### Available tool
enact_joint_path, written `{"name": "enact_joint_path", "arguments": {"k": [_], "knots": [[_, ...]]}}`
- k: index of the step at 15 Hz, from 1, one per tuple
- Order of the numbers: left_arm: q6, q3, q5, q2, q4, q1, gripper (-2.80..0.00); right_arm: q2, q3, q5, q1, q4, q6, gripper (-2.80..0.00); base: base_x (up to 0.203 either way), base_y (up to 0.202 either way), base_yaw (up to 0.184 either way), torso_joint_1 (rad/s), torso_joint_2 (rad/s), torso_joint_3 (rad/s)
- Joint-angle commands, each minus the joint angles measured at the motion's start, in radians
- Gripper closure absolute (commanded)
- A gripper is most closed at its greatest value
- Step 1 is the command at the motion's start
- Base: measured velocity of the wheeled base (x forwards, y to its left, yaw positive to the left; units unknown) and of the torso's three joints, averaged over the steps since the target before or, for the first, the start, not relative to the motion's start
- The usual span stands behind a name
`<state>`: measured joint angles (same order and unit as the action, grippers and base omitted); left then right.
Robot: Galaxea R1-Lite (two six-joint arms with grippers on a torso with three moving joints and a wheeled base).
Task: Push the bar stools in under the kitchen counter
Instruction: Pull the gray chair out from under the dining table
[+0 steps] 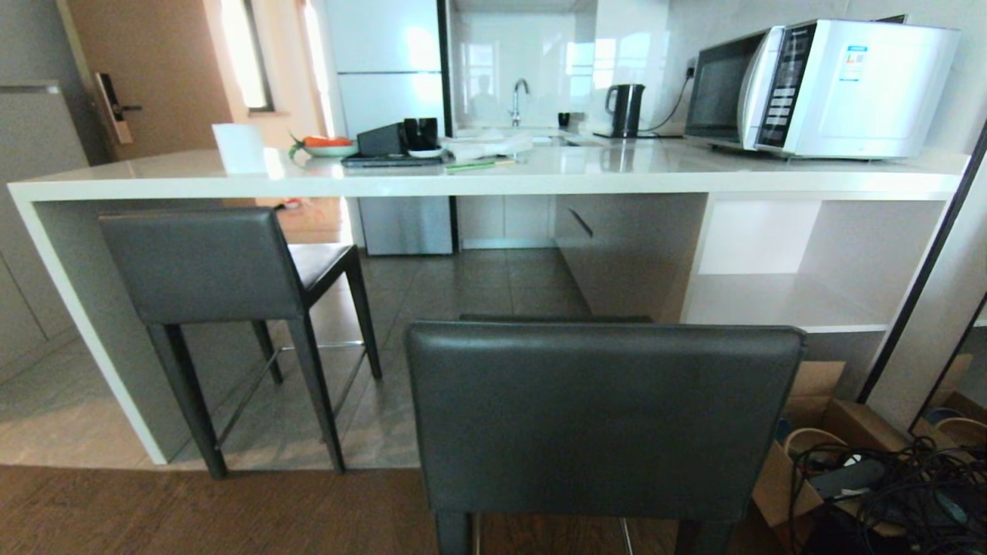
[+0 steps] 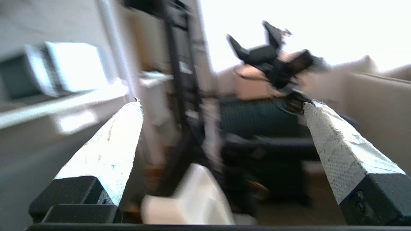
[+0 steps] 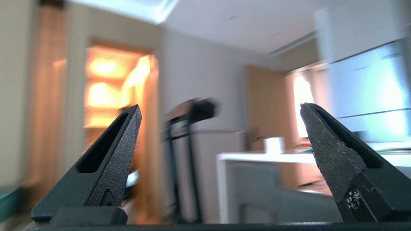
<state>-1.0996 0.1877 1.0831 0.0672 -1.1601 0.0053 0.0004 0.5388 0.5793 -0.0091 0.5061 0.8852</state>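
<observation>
both end effectors [image 2: 221,106] [image 3: 221,110] open, off stools [image 1: 605,416]

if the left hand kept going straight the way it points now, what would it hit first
Hard to say with depth unclear. The left hand, fingers wide open and empty, points at a dark upright frame, with the other arm's open hand hanging beyond. The frame looks nearest, so probably that.
</observation>
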Motion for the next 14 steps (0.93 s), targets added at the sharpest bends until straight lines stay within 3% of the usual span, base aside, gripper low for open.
{"name": "enact_joint_path", "arguments": {"k": [1,4,7,9,11,14], "knots": [[0.107,0.020,-0.038,0.003,0.100,0.002,-2.80,0.001,0.009,-0.031,-0.001,-0.022,-0.042,-2.80,0.000,0.000,0.000,0.000,0.00,0.000],[0.345,0.053,-0.182,0.003,0.315,0.002,-2.80,0.001,-0.007,-0.051,0.000,-0.066,-0.172,-2.80,0.000,0.000,0.000,0.000,0.00,0.000],[0.577,0.074,-0.372,0.003,0.543,0.002,-2.80,0.001,-0.028,-0.136,0.000,-0.123,-0.278,-2.80,0.000,0.000,0.000,0.000,0.00,0.000],[0.715,0.095,-0.512,-0.004,0.715,0.001,-2.80,0.001,-0.038,-0.261,0.000,-0.200,-0.386,-2.80,0.000,0.000,0.000,0.000,0.00,0.000],[0.798,0.097,-0.601,-0.058,0.860,0.001,-2.80,0.001,-0.047,-0.384,0.000,-0.273,-0.471,-2.80,0.000,0.000,0.000,0.000,0.00,0.000],[0.962,0.092,-0.862,-0.068,1.057,0.001,-2.80,0.001,-0.063,-0.543,0.000,-0.382,-0.635,-2.80,0.000,0.000,0.000,0.000,0.00,0.000]]}}
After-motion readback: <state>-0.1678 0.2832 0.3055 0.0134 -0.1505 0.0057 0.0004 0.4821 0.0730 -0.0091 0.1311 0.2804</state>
